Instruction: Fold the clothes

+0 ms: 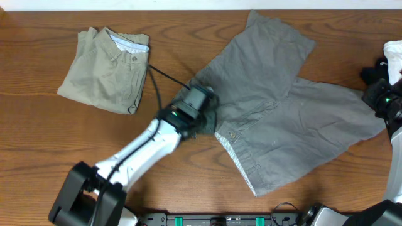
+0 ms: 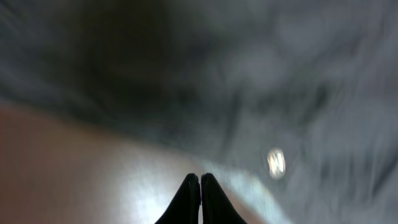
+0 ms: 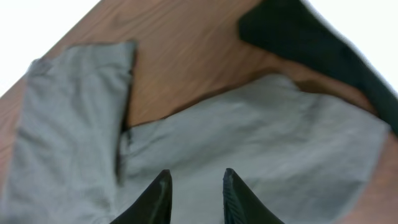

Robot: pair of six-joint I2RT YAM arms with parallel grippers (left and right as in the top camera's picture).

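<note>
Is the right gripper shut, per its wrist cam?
No: the right gripper has its two fingers standing apart, with the grey shorts showing through the gap between them.

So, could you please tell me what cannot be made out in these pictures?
- Left gripper: overhead, its own wrist hides the fingertips. The blurred left wrist view does not show whether the shut fingers pinch the grey shorts.
- White object: cut off by the overhead view's right edge, unidentifiable.
- Right gripper: open over the shorts. Overhead, the right edge partly cuts it off, so contact cannot be told.
</note>
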